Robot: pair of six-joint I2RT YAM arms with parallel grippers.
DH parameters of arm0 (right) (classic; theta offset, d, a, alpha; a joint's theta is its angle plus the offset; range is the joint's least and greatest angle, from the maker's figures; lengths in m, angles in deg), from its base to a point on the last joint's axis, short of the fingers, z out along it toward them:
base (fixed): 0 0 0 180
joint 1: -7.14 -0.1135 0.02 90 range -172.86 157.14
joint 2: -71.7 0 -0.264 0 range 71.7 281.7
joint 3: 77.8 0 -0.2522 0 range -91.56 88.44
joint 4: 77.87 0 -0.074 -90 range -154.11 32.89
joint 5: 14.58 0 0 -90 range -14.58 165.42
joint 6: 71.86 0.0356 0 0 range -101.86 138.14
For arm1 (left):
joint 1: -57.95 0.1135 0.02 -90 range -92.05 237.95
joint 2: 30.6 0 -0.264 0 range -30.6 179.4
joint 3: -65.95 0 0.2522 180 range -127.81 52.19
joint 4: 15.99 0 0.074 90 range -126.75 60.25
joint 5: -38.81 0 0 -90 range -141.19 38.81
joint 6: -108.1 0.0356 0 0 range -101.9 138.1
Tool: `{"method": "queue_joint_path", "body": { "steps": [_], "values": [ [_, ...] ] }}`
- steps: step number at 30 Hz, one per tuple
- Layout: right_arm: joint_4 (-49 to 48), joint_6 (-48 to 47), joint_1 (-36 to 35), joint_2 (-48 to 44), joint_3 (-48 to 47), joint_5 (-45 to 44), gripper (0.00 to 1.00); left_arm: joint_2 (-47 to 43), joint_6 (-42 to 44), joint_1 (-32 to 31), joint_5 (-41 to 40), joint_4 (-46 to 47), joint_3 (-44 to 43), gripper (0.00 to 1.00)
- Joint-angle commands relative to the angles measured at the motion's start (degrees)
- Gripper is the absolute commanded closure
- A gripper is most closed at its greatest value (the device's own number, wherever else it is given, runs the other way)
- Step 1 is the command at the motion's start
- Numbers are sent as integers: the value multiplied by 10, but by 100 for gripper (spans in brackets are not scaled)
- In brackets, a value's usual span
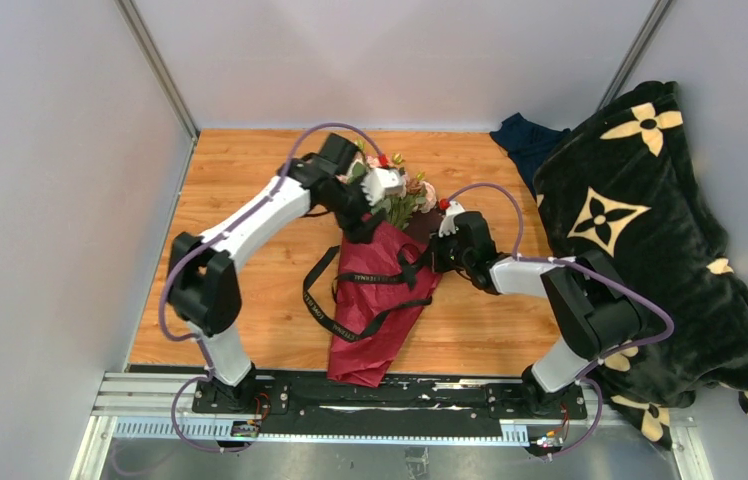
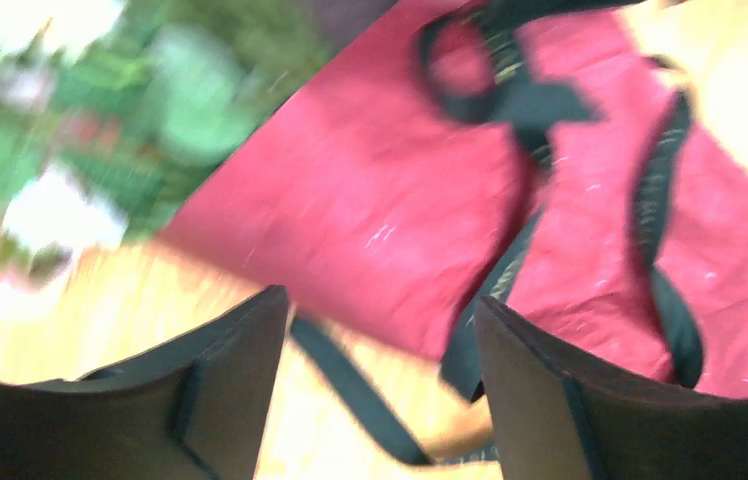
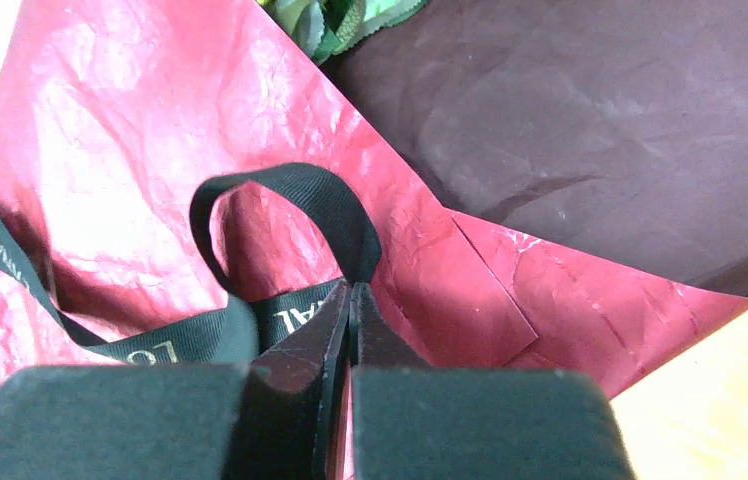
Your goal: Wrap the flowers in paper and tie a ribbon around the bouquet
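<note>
The bouquet (image 1: 382,300) lies on the wooden table: a dark red paper (image 3: 150,130) cone with the pink and cream flowers (image 1: 405,195) at its far end. The black lettered ribbon (image 1: 350,290) winds loosely round the cone's middle, with loops trailing off to the left. My right gripper (image 3: 351,290) is shut on a ribbon loop (image 3: 290,190) at the cone's right edge (image 1: 430,255). My left gripper (image 1: 362,222) hovers open over the cone's upper left. In the blurred left wrist view a ribbon strand (image 2: 350,385) lies on the table below the gap between its fingers (image 2: 240,380), and nothing is held.
A black blanket with cream flower motifs (image 1: 650,240) is heaped along the right side, with a dark navy cloth (image 1: 528,140) behind it. Grey walls close in the table on the left and at the back. Bare wood (image 1: 250,160) shows to the left of the bouquet.
</note>
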Motion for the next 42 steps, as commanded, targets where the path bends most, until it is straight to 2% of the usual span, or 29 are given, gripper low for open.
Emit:
{"method": "queue_joint_path", "body": {
  "steps": [1, 4, 9, 12, 14, 15, 17, 18, 19, 20, 24, 28, 31, 35, 37, 38, 41, 42],
  "values": [
    [14, -1, 5, -35, 9, -6, 100, -48, -32, 73, -167, -27, 94, 31],
    [28, -9, 2, -45, 5, -5, 100, -63, -45, 100, -229, 16, 182, 33],
    [50, -22, -5, -50, -6, -11, 100, -41, -50, 108, -236, 38, 239, 18],
    [57, -22, -6, -54, -9, -11, 100, -10, -44, 108, -235, 38, 253, 21],
    [61, -22, -6, -60, -11, -10, 100, 7, -36, 108, -220, 30, 261, 32],
    [64, -24, -5, -63, -10, -11, 100, 13, -32, 108, -213, 24, 264, 43],
    [71, -28, -6, -70, -11, -13, 100, 18, -19, 108, -203, 9, 270, 72],
    [75, -28, -6, -73, -10, -15, 100, 17, -13, 108, -200, 2, 272, 91],
    [77, -28, -6, -77, -9, -15, 100, 13, -7, 108, -199, -4, 272, 100],
    [78, -28, -6, -79, -6, -12, 100, 6, -1, 109, -196, -7, 270, 100],
    [87, -27, -6, -90, 7, -6, 100, -58, 3, 109, -157, -21, 190, 100],
    [98, -28, -6, -101, 15, -7, 100, -90, -2, 95, -122, -22, 39, 100],
    [106, -28, -6, -112, 17, -11, 100, -51, -12, 77, -115, -22, -80, 100],
    [115, -27, -6, -128, 19, -14, 100, 22, -23, 65, -121, -29, -170, 100],
    [125, -28, -6, -138, 16, -17, 100, 44, -13, 66, -152, -79, -202, 100],
    [125, -27, -6, -143, 16, -16, 100, 44, -12, 70, -172, -106, -200, 92],
    [117, -24, -6, -148, 18, -9, 100, -14, -27, 98, -188, -113, -60, 39],
    [116, -23, -6, -144, 16, -6, 100, -35, -24, 102, -198, -108, -7, 18]
  ]
}}
